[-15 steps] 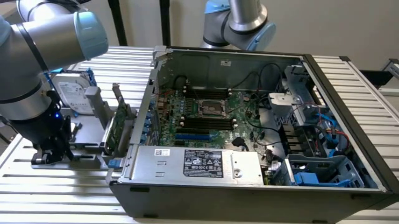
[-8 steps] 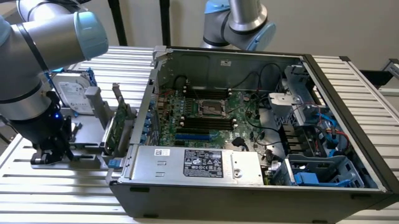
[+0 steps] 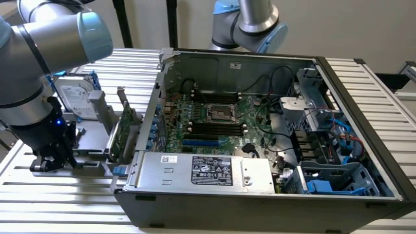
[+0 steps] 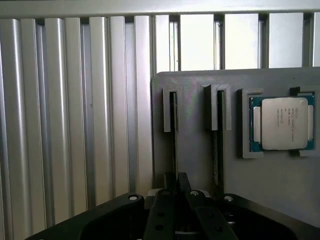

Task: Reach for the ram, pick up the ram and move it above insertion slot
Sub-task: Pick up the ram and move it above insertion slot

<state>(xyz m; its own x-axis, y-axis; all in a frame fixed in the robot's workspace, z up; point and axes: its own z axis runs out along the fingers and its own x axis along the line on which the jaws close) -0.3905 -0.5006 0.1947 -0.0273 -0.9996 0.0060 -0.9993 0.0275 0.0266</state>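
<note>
The ram [image 4: 173, 131] stands on edge in a narrow slot of a grey holder [image 4: 195, 100] and shows as a thin dark strip. My gripper [image 4: 176, 184] is directly over it, and its black fingers are shut with nothing between them. In the exterior view the gripper [image 3: 47, 163] is low on the grey holder [image 3: 91, 165], to the left of the open computer case [image 3: 260, 204]. The black memory slots [image 3: 211, 127] lie on the green motherboard inside the case, well off to the exterior view's right of the gripper.
A second slot [image 4: 218, 125] and a processor chip [image 4: 282, 122] share the holder. Green expansion cards [image 3: 126, 131] stand between gripper and case, and a hard drive stands farther back. A second arm [image 3: 250, 24] rises behind the case. The table is ribbed aluminium [image 3: 58, 204].
</note>
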